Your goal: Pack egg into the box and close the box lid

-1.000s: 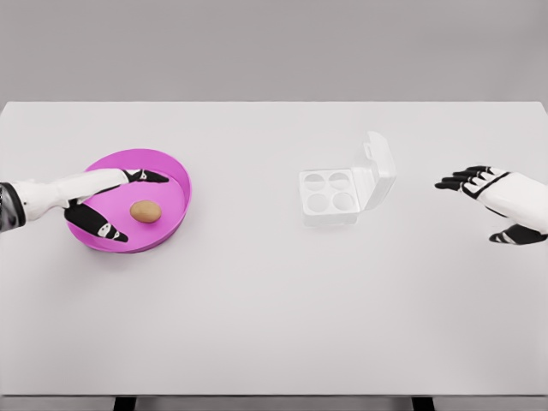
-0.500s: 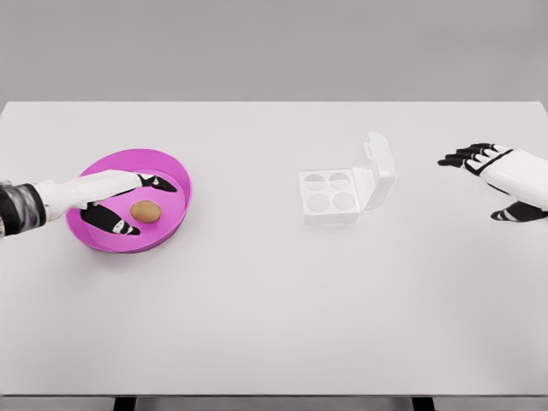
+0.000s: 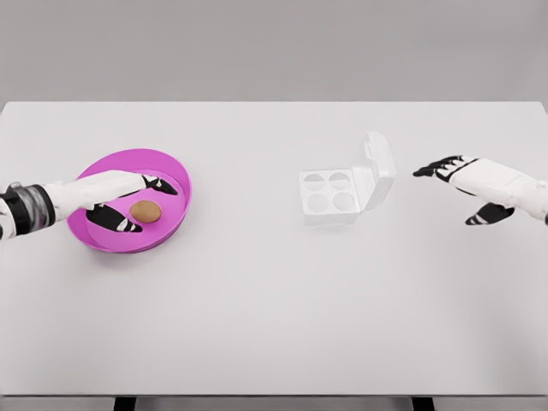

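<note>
A brown egg (image 3: pixel 145 211) lies inside a magenta bowl (image 3: pixel 171 167) at the table's left. My left hand (image 3: pixel 135 202) reaches into the bowl, its fingers spread around the egg's left side, thumb below and fingers above, not closed on it. A white egg box (image 3: pixel 330 196) with four empty cups stands right of the middle, its lid (image 3: pixel 379 169) raised on the right side. My right hand (image 3: pixel 452 184) hovers open to the right of the lid, fingers stretched toward it, apart from it.
The white table (image 3: pixel 274 308) spans the view, with its front edge near the bottom and its back edge against a grey wall.
The left hand has closed in on the egg, thumb and fingers drawing nearer together. The right hand has moved left toward the box lid.
</note>
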You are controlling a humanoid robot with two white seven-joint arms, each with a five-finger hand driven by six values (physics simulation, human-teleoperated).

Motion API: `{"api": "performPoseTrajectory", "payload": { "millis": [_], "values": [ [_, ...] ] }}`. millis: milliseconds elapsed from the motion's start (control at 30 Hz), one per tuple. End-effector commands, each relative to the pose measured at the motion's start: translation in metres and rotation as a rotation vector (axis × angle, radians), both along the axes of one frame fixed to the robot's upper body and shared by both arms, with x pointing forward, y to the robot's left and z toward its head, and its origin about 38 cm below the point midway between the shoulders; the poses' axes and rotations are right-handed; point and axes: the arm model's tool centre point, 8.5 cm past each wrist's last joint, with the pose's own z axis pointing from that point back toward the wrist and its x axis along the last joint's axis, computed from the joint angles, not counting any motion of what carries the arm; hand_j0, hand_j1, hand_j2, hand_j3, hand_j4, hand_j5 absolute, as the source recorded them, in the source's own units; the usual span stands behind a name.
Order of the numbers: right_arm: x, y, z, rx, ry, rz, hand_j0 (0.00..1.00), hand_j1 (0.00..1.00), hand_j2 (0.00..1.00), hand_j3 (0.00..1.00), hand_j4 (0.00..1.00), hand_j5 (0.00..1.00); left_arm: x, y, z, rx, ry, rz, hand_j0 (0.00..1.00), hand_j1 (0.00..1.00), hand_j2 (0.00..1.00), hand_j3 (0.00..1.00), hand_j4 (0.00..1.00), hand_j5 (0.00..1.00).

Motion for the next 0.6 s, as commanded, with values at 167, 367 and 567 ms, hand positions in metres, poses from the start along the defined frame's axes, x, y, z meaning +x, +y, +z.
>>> {"api": "performPoseTrajectory", "payload": {
  "millis": [167,367,567],
  "values": [
    [-0.0006,0.0013,-0.0006,0.0,0.003,0.003,1.0,1.0,1.0,1.0,1.0,1.0,0.0029,0.0,-0.0069,0.037,-0.007,0.01,0.81,0.81,0.81,0.81,0.81,0.81],
    [-0.001,0.0014,0.0004,-0.002,0.0,0.005,1.0,1.0,1.0,1.0,1.0,1.0,0.0037,-0.0023,-0.0094,0.031,-0.004,0.011,0.78,0.78,0.78,0.78,0.78,0.78],
    [-0.0012,-0.0001,0.0019,-0.006,-0.002,0.003,1.0,1.0,1.0,1.0,1.0,1.0,0.004,-0.0043,-0.0115,0.026,0.0,0.011,0.76,0.76,0.76,0.76,0.76,0.76]
  ]
}}
